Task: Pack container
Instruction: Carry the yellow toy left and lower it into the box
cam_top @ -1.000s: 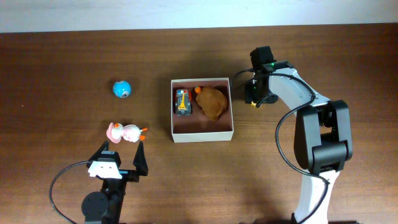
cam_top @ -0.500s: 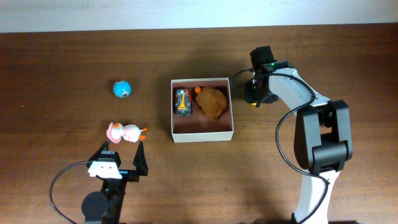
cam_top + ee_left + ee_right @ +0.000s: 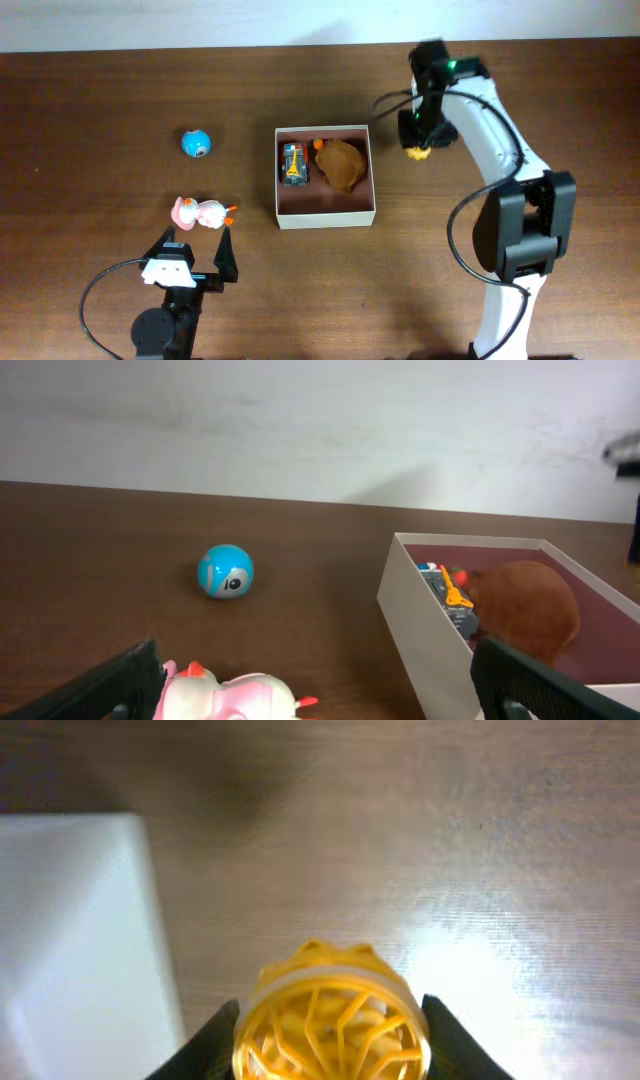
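The container (image 3: 326, 214) is a square shallow box with white walls and a pink-brown inside, at the table's middle. In it lie a small toy car (image 3: 294, 163) and a brown plush (image 3: 341, 164). It also shows in the left wrist view (image 3: 412, 630) and the right wrist view (image 3: 80, 940). My right gripper (image 3: 417, 149) is shut on a yellow cage-like ball (image 3: 330, 1020) and holds it above the table, just right of the container. My left gripper (image 3: 197, 262) is open near the front edge, with a pink-and-white toy (image 3: 202, 213) just beyond its fingers.
A blue ball (image 3: 196, 143) lies on the table left of the container, also in the left wrist view (image 3: 225, 571). The pink-and-white toy shows between the left fingers in the left wrist view (image 3: 230, 695). A white wall runs behind the table.
My right arm has risen and swung back from the table, lifting the yellow ball with it. The left arm and the toys have not moved.
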Robot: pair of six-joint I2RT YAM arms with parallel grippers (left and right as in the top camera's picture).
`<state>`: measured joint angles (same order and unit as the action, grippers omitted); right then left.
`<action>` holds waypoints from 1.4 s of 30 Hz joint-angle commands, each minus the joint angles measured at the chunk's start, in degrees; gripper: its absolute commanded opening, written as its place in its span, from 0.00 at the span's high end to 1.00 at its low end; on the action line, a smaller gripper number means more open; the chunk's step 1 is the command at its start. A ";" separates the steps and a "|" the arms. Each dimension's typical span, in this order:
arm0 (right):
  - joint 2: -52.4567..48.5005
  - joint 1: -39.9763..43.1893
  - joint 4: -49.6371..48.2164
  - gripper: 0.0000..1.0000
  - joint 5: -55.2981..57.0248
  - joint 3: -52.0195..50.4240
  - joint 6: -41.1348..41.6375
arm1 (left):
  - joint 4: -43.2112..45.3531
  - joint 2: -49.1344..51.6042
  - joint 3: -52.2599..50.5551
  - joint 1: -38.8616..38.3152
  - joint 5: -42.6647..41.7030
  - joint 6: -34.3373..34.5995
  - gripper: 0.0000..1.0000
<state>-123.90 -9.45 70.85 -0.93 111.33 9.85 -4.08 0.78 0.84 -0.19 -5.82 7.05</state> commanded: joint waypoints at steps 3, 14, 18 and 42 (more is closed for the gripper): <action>1.75 -0.22 7.19 0.62 -15.06 13.20 -3.74 | -0.04 -0.44 -0.31 0.42 -0.42 -0.72 0.00; 1.73 -8.76 7.85 0.62 -23.47 16.20 -6.10 | -0.04 -0.44 -0.33 0.42 -0.42 -0.70 0.00; 1.60 -13.49 6.12 0.61 -20.15 15.80 -6.21 | -0.04 -0.44 -0.33 0.42 -0.42 -0.72 0.00; -3.08 -19.04 -10.32 0.61 -16.22 4.20 -3.39 | -0.04 -0.44 -0.31 0.42 -0.42 -0.70 0.00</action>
<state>-125.95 -28.49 61.23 -17.82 115.81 6.07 -4.05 0.80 0.84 -0.19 -5.82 7.05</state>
